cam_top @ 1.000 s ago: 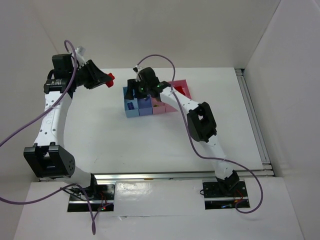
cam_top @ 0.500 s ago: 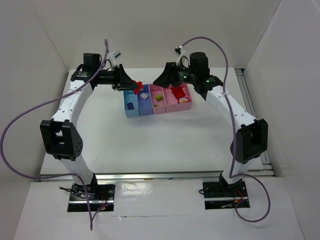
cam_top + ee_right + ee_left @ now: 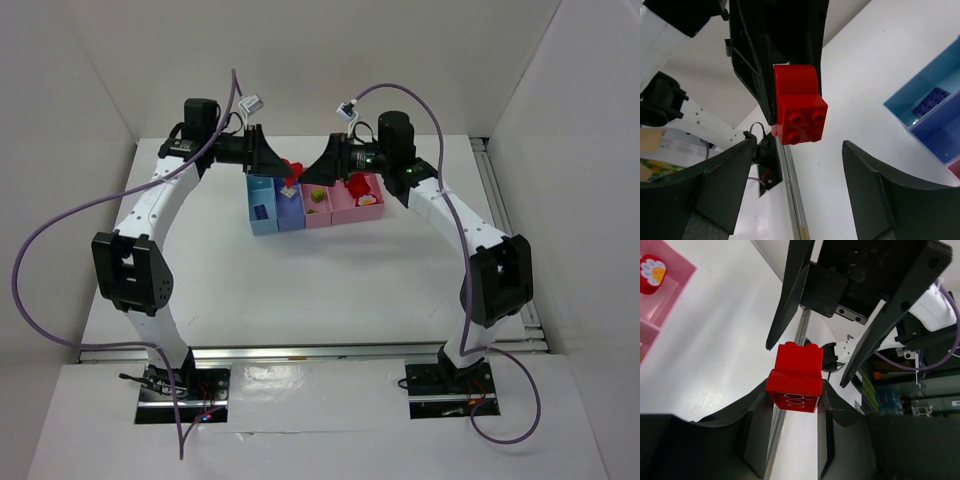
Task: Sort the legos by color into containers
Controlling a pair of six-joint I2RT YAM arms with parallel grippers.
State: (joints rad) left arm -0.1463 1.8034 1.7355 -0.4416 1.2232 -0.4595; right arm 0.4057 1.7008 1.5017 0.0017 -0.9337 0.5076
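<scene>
Aloft, left pincer [image 3: 278,168] clamped on a red lego [image 3: 796,375], held out studs-first above the containers [image 3: 262,222]. Right pincer [image 3: 312,176] faces it, jaws apart either side of the lego, not touching. Probably a handover: the wider pink bin [image 3: 372,206], already holding red, sits on the right arm's side. Counter plain white; white walls close it in.

Top camera looks down — opposed wrist cameras share one red brick [image 3: 795,375].
</scene>
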